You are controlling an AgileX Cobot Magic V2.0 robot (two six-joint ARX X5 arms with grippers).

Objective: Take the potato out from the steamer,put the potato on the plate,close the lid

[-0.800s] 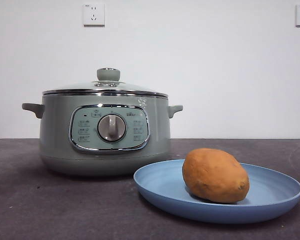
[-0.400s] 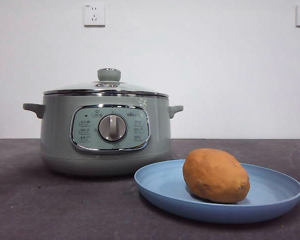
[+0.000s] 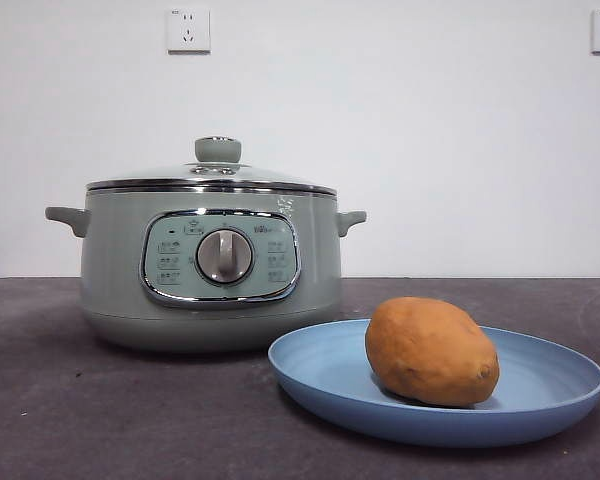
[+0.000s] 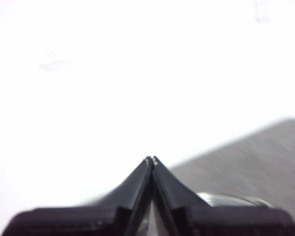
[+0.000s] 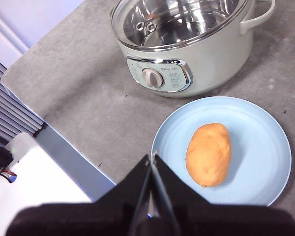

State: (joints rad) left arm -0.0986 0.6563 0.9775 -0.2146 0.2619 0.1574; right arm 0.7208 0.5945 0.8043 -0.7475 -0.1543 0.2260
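The orange-brown potato (image 3: 432, 350) lies on the light-blue plate (image 3: 540, 405) at the front right; both also show in the right wrist view, potato (image 5: 209, 154) on plate (image 5: 265, 147). The sage-green steamer (image 3: 210, 265) stands behind and left of the plate, with the glass lid (image 3: 215, 172) sitting on it and covering the pot. The steamer (image 5: 187, 54) and lid (image 5: 177, 22) show in the right wrist view too. My right gripper (image 5: 152, 156) is shut and empty, high above the table near the plate. My left gripper (image 4: 151, 160) is shut and empty, raised, facing the white wall.
The dark grey table (image 3: 130, 420) ends at an edge in the right wrist view (image 5: 64, 132), with white and blue equipment beyond it. Two wall sockets (image 3: 188, 30) sit on the white wall behind.
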